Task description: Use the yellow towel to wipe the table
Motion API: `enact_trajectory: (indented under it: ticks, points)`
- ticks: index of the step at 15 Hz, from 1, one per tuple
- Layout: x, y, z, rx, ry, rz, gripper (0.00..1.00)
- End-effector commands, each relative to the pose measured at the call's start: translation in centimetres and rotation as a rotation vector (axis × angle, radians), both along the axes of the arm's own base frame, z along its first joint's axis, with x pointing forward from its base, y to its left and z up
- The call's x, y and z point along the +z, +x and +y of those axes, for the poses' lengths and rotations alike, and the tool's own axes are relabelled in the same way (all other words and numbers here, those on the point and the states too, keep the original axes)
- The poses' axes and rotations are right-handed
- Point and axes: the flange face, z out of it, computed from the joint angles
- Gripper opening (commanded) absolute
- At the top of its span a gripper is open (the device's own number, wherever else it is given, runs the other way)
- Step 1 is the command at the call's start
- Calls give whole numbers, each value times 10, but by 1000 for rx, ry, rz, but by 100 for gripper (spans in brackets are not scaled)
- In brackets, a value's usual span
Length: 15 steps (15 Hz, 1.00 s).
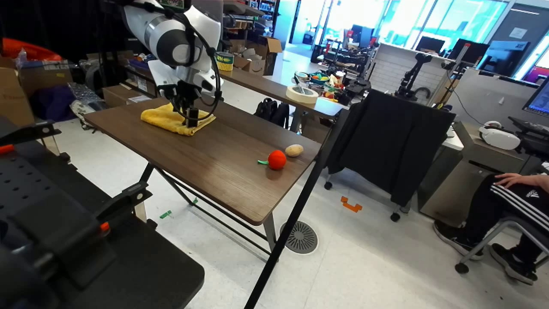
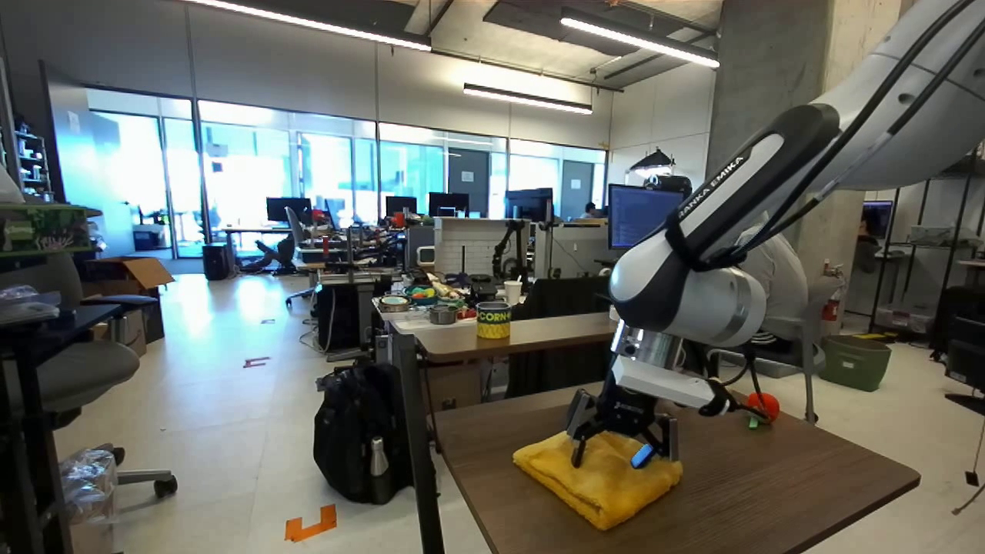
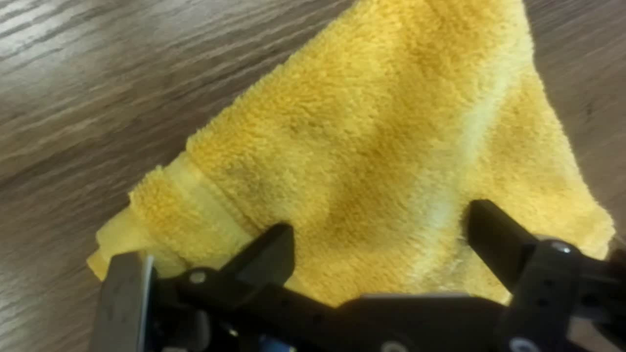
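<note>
The yellow towel point(image 1: 161, 119) lies folded on the brown wooden table point(image 1: 210, 167), near one end of it. The towel also shows in an exterior view point(image 2: 600, 488) and fills much of the wrist view point(image 3: 371, 137). My gripper point(image 3: 380, 218) points down over the towel with its two black fingers wide apart. Only towel surface shows between the fingers, with no fold pinched up. In an exterior view the gripper point(image 2: 609, 455) has its fingertips at the towel's top surface. I cannot tell whether they press into it.
A red-orange round object point(image 1: 277, 159) with a green piece point(image 1: 263, 162) and a potato-like object point(image 1: 294, 150) sit at the table's other end. A second table point(image 2: 531, 332) behind holds a corn can point(image 2: 493, 320). A black post point(image 1: 296, 210) stands at the table's edge.
</note>
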Motion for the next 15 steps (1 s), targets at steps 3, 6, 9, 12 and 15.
enact_trajectory:
  ticks: [3,6,9,12,15]
  points:
    - [-11,6,-14,-23,-31,-12,100]
    - [-17,23,-65,-150,-62,-48,100]
    - [-7,43,-135,-306,-91,-106,100]
    - [-6,55,-190,-452,-116,-157,100]
    - [-12,60,-196,-490,-144,-171,100]
